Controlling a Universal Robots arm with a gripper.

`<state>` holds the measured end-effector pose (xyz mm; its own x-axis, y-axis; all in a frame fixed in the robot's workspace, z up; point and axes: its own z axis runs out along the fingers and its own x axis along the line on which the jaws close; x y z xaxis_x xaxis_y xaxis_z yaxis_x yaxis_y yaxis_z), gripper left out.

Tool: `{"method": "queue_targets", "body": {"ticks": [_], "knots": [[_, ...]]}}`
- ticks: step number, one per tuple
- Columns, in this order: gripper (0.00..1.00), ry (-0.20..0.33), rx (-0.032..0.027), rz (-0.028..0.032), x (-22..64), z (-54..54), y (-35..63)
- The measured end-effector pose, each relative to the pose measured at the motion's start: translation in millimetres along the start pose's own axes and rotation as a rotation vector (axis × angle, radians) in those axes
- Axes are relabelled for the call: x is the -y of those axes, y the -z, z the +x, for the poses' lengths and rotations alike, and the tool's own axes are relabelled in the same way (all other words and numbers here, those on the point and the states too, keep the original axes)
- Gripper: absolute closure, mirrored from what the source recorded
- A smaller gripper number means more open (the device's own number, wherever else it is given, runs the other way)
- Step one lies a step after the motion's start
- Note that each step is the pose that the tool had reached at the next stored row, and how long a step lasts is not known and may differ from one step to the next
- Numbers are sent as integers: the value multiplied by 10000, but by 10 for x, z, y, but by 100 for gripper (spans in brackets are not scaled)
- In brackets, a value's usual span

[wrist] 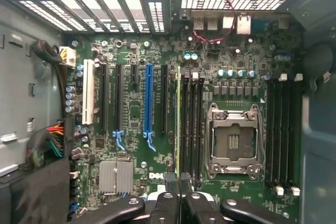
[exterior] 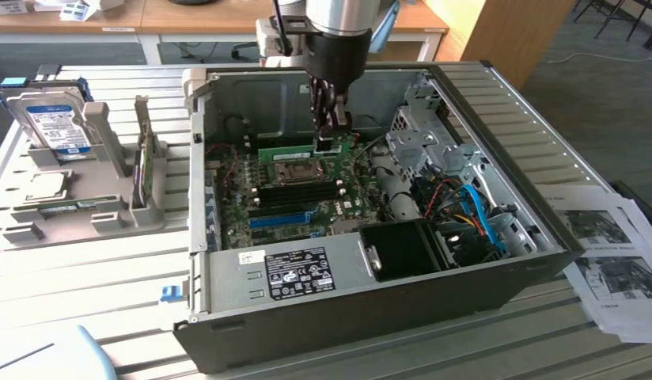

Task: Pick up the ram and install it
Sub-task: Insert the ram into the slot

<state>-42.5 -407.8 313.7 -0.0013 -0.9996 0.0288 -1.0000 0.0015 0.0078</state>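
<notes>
My gripper (exterior: 328, 141) reaches down into the open computer case (exterior: 516, 261) and is shut on the ram (exterior: 286, 150), a thin green stick. In the wrist view the ram (wrist: 178, 121) shows edge-on, running away from the fingertips (wrist: 171, 182). It lies in line with the black memory slots (wrist: 193, 124) beside the CPU socket (wrist: 232, 140), low over the motherboard (exterior: 294, 202). I cannot tell whether the ram touches a slot. The blue slot (wrist: 148, 98) lies parallel, a few slots further from the socket.
At the exterior view's left, a grey holder (exterior: 62, 210) carries a silver hard drive (exterior: 51, 119). Printed sheets (exterior: 611, 253) lie at the exterior view's right. Inside the case are a drive cage (exterior: 421, 134), coloured cables (exterior: 474, 214) and a power supply (exterior: 294, 269).
</notes>
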Motion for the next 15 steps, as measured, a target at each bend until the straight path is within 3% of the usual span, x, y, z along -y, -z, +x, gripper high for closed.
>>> {"method": "queue_targets", "body": {"ticks": [15], "knots": [[89,-2,-1,0,2,-8,-273]]}}
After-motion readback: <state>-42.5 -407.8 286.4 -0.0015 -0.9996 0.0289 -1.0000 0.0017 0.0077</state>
